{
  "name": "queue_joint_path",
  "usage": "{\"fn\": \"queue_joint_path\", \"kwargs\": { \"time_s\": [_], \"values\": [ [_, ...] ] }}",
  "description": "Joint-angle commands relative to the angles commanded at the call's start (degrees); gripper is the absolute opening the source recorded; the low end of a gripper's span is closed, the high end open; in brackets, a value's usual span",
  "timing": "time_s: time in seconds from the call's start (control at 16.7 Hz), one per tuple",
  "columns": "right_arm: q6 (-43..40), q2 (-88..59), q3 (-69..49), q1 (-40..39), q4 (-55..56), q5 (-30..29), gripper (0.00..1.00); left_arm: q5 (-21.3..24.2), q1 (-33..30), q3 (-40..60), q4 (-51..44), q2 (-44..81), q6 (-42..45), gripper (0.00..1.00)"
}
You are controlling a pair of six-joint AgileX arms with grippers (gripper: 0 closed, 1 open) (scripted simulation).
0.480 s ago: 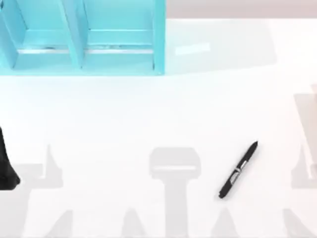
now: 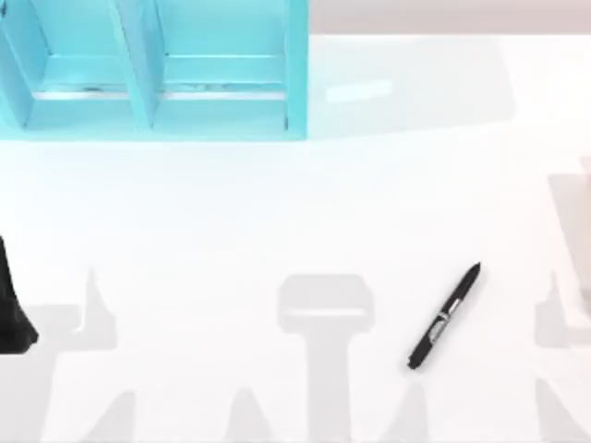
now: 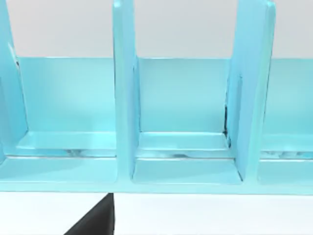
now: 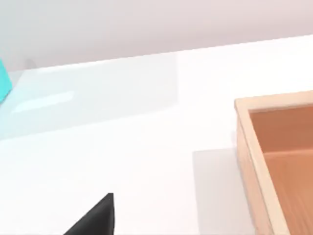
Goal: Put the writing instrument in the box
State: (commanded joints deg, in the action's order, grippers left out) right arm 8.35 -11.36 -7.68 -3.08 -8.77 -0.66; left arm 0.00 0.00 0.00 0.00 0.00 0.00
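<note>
The pen (image 2: 444,317) lies bare on the table (image 2: 231,212), toward its near right corner, tip pointing far-right; no writing is readable. The left arm (image 2: 13,305) sits at the left edge. A wooden box (image 4: 274,156) stands open.

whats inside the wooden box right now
In the right wrist view the wooden box shows bare brown floor and walls, nothing on the visible part. The rest runs past the picture's edge. The pen lies on the white table.

No readable text, label or number on any visible surface.
</note>
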Motion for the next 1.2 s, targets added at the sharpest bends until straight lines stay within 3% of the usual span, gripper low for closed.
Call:
{"fn": "queue_joint_path", "kwargs": {
  "time_s": [1.2],
  "values": [
    [45.62, -79.57, -56.48, -20.96, -37.52, 2.27, 1.00, 0.00, 0.00, 0.00, 0.00, 0.00, 0.00, 1.00]
  ]
}}
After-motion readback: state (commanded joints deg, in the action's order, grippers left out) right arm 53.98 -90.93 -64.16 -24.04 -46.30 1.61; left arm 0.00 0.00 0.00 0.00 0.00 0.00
